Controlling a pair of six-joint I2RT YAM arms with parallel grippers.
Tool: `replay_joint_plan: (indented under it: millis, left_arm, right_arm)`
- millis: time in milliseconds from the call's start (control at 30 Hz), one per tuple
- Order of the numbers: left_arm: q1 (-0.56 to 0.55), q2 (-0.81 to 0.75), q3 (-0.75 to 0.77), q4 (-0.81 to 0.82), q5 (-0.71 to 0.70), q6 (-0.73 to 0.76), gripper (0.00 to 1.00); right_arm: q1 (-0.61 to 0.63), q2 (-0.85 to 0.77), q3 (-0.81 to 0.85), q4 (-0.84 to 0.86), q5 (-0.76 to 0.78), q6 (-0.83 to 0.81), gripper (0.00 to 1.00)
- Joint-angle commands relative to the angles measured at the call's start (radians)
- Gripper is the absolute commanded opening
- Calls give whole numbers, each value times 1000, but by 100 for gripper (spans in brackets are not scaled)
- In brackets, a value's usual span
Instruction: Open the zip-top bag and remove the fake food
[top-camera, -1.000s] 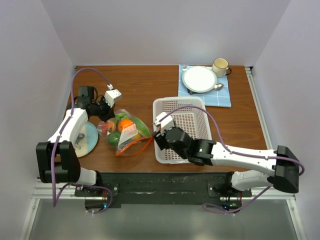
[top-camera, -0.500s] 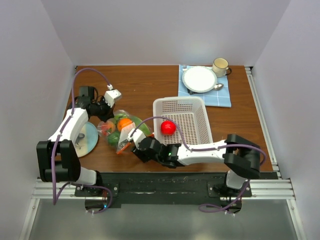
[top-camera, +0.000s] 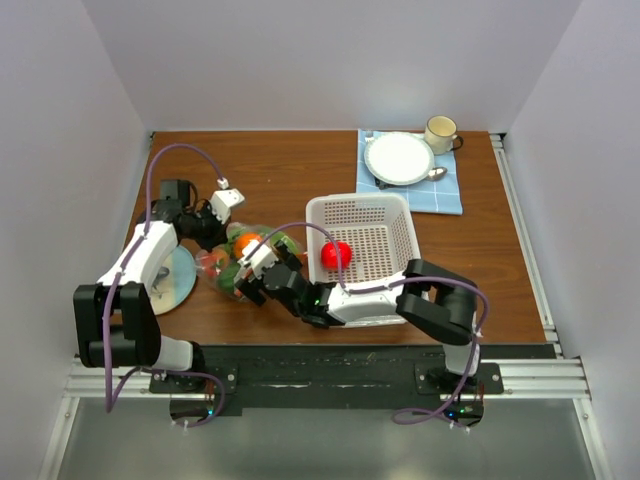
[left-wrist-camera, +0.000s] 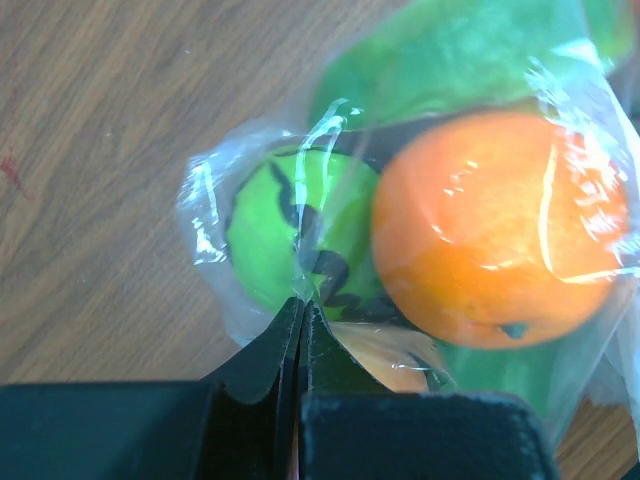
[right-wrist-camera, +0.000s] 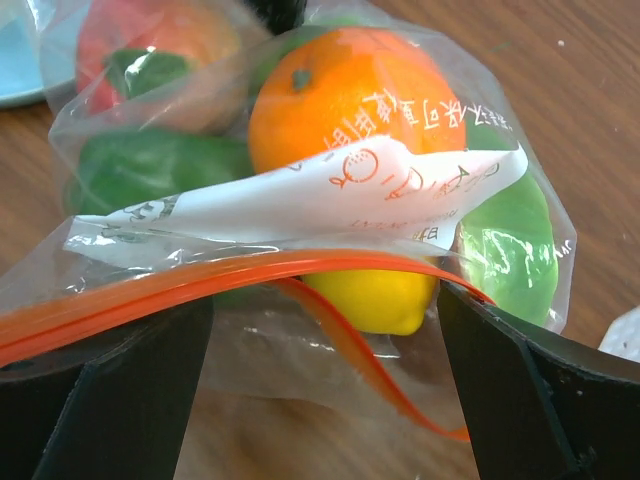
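The brown wooden table (top-camera: 290, 165) stands between pale walls. Just left of the white basket (top-camera: 392, 212) lies the clear bag (top-camera: 228, 262) with toy fruit (right-wrist-camera: 345, 95) inside. A red ball (top-camera: 336, 254) sits in the basket. The left gripper (left-wrist-camera: 300, 312) pinches the bag's plastic. The right gripper (right-wrist-camera: 322, 300), fingers apart, faces the bag's orange strip (right-wrist-camera: 200, 280).

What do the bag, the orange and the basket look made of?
The bag looks like thin clear plastic film: crinkled, glaring. The orange seems moulded plastic, with glossy highlights. The basket looks like rigid white plastic, perforated, fairly matte.
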Motion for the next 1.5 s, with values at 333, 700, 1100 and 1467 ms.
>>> replay_joint_plan:
  millis: [333, 700, 1100, 1467]
  left_arm:
    - [-1, 18, -36, 38, -43, 56, 0]
    - [-1, -6, -30, 26, -74, 66, 0]
    - [-1, -17, -4, 9, -63, 65, 0]
    - [-6, 35, 62, -6, -17, 28, 0]
  right_arm:
    - [-26, -428, -250, -69, -200, 156, 75]
    - [-92, -256, -141, -146, -170, 338, 2]
    - [-270, -256, -167, -211, -42, 402, 9]
    - [-187, -331, -248, -76, -210, 339, 16]
